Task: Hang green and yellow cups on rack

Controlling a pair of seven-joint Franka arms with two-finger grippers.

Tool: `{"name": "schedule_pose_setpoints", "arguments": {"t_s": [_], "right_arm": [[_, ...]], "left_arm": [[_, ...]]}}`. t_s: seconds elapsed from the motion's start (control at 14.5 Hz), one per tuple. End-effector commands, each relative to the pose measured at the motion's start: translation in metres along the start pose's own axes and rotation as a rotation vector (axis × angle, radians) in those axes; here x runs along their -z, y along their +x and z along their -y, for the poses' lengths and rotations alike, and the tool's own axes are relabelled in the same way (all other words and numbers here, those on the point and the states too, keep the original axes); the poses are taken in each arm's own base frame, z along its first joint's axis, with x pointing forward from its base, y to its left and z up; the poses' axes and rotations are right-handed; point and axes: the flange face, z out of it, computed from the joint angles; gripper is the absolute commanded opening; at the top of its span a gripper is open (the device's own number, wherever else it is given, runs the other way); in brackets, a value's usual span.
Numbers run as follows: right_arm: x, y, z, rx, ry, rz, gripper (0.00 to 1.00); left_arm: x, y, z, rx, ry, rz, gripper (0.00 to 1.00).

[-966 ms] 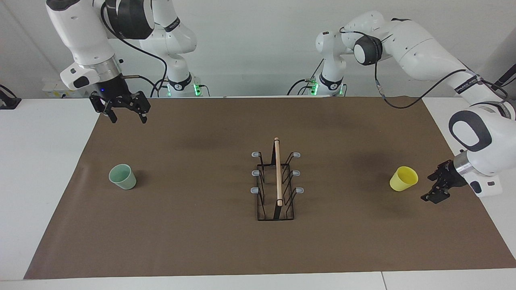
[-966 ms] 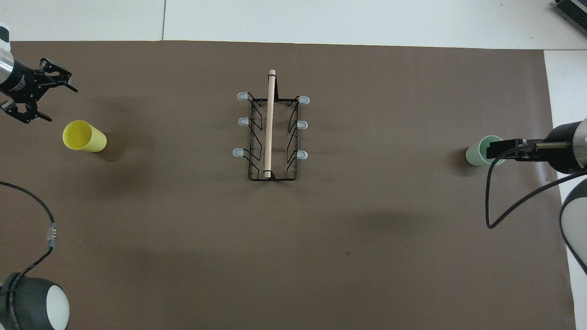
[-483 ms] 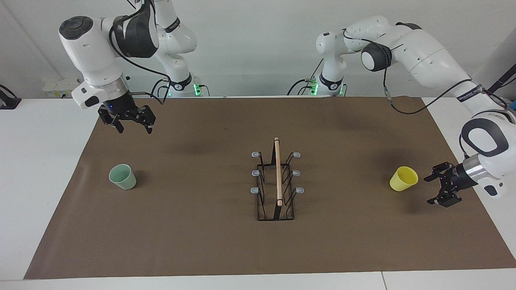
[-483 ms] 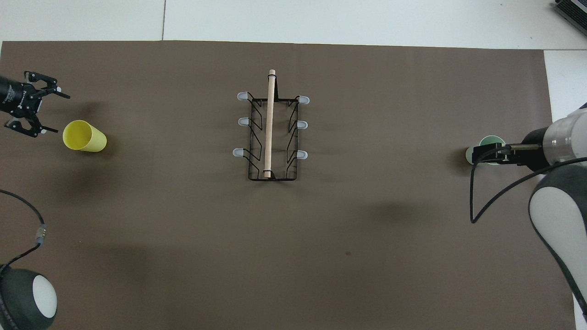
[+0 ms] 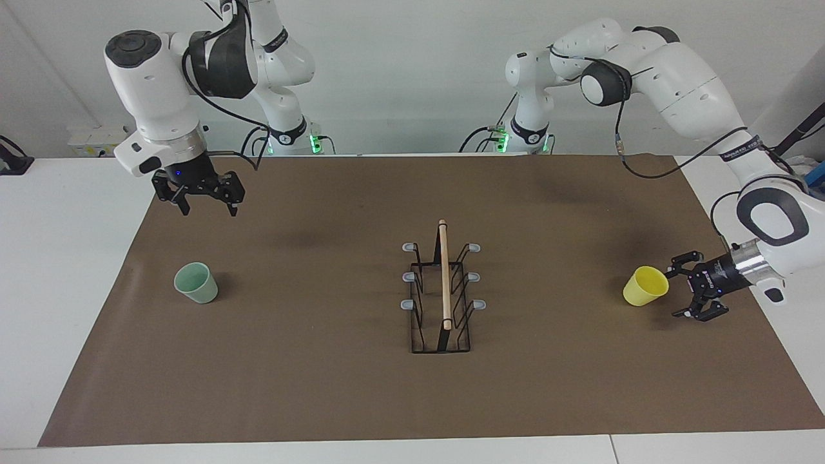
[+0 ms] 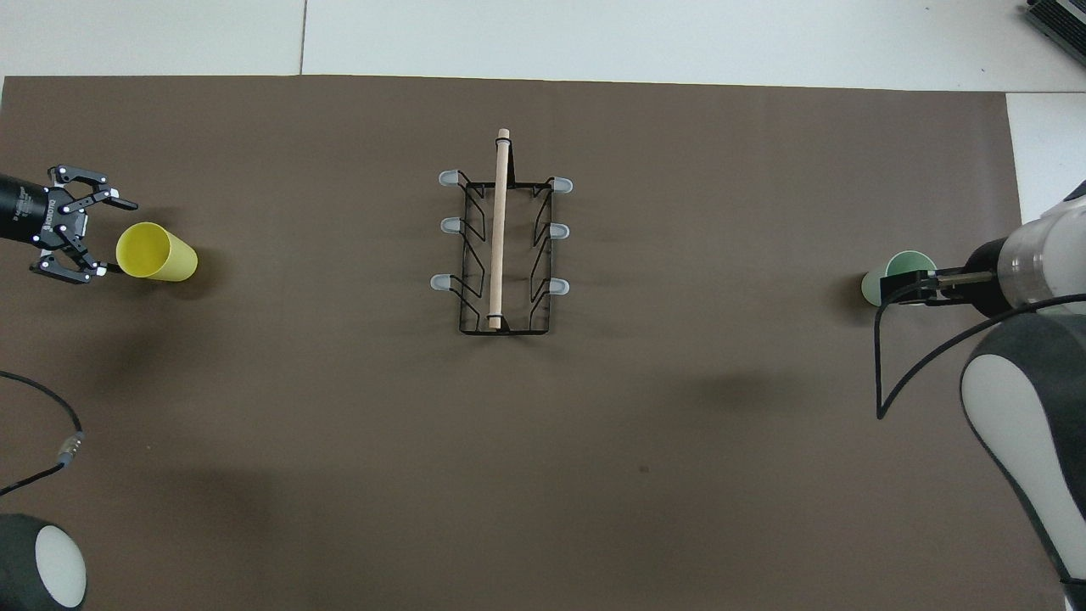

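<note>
The yellow cup (image 5: 645, 286) (image 6: 156, 253) stands on the brown mat toward the left arm's end of the table. My left gripper (image 5: 677, 293) (image 6: 115, 239) slants steeply down, low right beside it. Its jaws are open and point at the cup, and nothing is held. The mint green cup (image 5: 196, 282) (image 6: 891, 276) stands toward the right arm's end. My right gripper (image 5: 208, 209) (image 6: 901, 288) hangs open high above the mat and partly covers that cup in the overhead view. The black wire rack (image 5: 444, 277) (image 6: 499, 229), with its wooden rod and grey-tipped pegs, stands mid-table with no cup on it.
A brown mat (image 5: 322, 386) covers most of the white table (image 5: 64, 258). Black cables hang from both arms (image 6: 887, 373). Bare mat lies between each cup and the rack.
My left gripper has swung in and come down, still open, by the yellow cup's side. My right gripper has come down a little over the mat. Neither cup nor the rack has moved.
</note>
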Motion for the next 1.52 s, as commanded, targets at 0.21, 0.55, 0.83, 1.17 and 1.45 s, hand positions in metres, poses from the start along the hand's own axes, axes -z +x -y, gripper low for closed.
{"name": "schedule_pose_setpoints", "arguments": {"t_s": [0.21, 0.55, 0.83, 1.17, 1.45], "right_arm": [[-0.003, -0.003, -0.003, 0.121, -0.046, 0.013, 1.0], [-0.019, -0.004, 0.017, 0.339, -0.199, 0.035, 1.0], [-0.04, 0.003, 0.015, 0.601, -0.24, 0.091, 1.0], [-0.076, 0.01, 0.027, 0.889, -0.261, 0.195, 1.0], [-0.092, 0.012, 0.031, 1.015, -0.304, 0.268, 1.0]], "left_arm": [[-0.012, 0.008, 0.047, 0.173, -0.134, 0.175, 1.0], [-0.033, 0.021, 0.075, 0.28, -0.249, 0.268, 1.0], [-0.048, 0.022, 0.087, 0.363, -0.328, 0.33, 1.0], [-0.061, 0.019, 0.088, 0.417, -0.387, 0.343, 1.0], [-0.065, 0.009, 0.086, 0.375, -0.4, 0.371, 1.0]]}}
